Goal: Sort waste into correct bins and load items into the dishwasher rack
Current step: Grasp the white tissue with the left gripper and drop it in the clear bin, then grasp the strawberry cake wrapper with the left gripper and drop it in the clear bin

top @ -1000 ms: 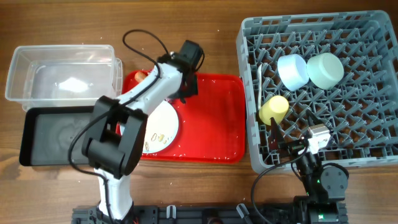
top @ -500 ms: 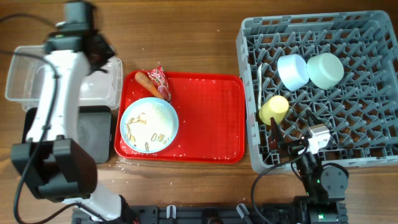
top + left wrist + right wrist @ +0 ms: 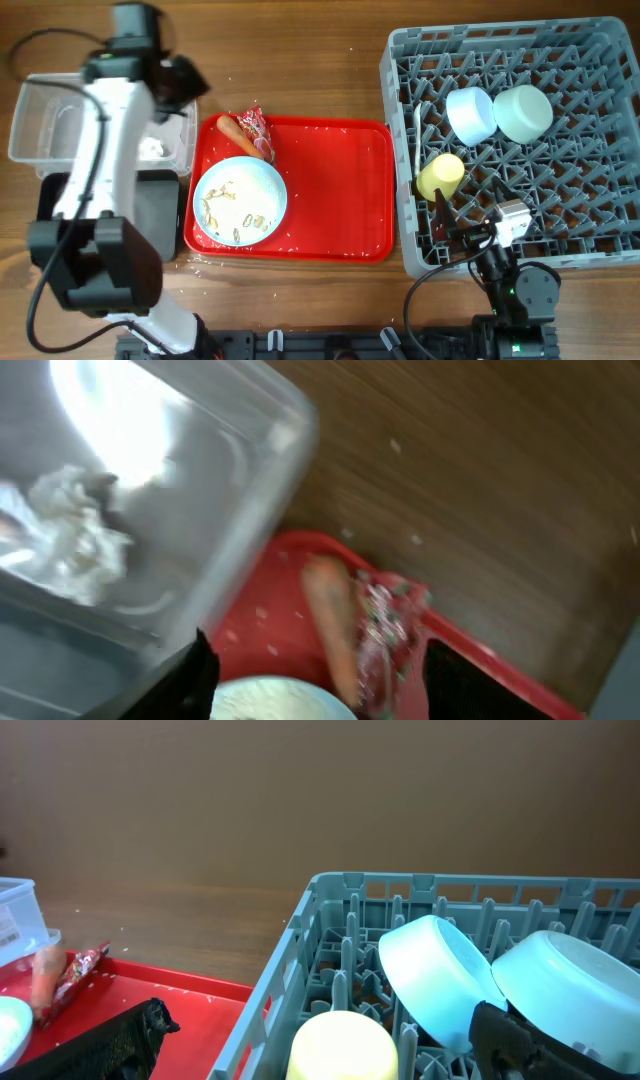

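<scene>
My left gripper (image 3: 180,82) hangs open over the right end of the clear tub (image 3: 40,120), empty. In the left wrist view its jaws (image 3: 320,698) stand wide apart. A crumpled white tissue (image 3: 150,148) (image 3: 72,542) lies inside the tub. On the red tray (image 3: 340,190) sit the light-blue plate (image 3: 240,200) with rice scraps, the orange-red food piece (image 3: 232,128) (image 3: 330,622) and the red wrapper (image 3: 258,130) (image 3: 385,630). The grey rack (image 3: 400,60) holds a blue bowl (image 3: 470,113), green bowl (image 3: 522,112), yellow cup (image 3: 440,175) and white spoon (image 3: 418,125). My right gripper (image 3: 455,232) (image 3: 325,1050) rests open at the rack's front edge.
The black tray (image 3: 165,215) lies in front of the tub, mostly under my left arm. Small white crumbs dot the wood around the red tray. The rack's near wall (image 3: 290,960) stands between my right gripper and the red tray (image 3: 180,1000).
My left arm swung from the red tray's back edge to the clear tub. Its gripper opened, and the white tissue now lies in the tub. The right arm is still.
</scene>
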`<act>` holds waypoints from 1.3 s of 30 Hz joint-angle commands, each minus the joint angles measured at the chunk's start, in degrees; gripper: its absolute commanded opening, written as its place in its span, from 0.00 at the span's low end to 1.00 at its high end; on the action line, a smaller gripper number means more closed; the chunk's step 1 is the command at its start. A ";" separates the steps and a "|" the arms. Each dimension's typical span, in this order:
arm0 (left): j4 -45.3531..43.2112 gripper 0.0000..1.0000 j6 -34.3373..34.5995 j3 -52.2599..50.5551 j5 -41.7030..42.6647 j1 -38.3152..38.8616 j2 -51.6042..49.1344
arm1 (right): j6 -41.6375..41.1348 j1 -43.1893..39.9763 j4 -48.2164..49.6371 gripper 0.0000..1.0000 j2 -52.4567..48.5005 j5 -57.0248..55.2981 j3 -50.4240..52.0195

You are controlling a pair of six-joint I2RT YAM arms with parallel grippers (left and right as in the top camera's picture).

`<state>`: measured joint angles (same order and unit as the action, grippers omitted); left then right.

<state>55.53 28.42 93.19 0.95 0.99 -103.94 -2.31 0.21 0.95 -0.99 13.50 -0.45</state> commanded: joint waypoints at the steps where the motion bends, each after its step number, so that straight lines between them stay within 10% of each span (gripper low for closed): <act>1: -0.57 0.68 0.59 -0.26 -2.99 9.09 -2.23 | -0.70 -0.28 0.33 1.00 0.57 0.79 0.15; 11: -6.05 0.65 6.99 -0.72 -9.22 18.03 -17.42 | -0.70 -0.28 0.33 1.00 0.57 0.76 0.15; 19: -6.12 0.22 6.54 -0.72 -9.42 18.29 -20.22 | -0.70 -0.28 0.33 1.00 0.57 0.79 0.15; 23: -4.11 0.34 6.54 -0.85 -10.78 18.51 -21.18 | -0.70 -0.28 0.33 1.00 0.57 0.79 0.15; 26: -4.76 0.04 6.54 -1.03 -10.91 18.51 -21.75 | -0.72 -0.28 0.33 1.00 0.57 0.79 0.15; 34: -3.67 0.04 5.11 4.57 -0.98 18.40 -8.92 | -0.70 -0.28 0.33 1.00 0.57 0.76 0.15; 39: 3.26 0.04 4.81 4.57 -12.79 12.02 0.26 | -0.68 -0.28 0.33 1.00 0.57 0.79 0.15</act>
<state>55.77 34.20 96.66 -3.51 18.13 -108.05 -2.31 0.21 0.93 -0.99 13.52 -0.45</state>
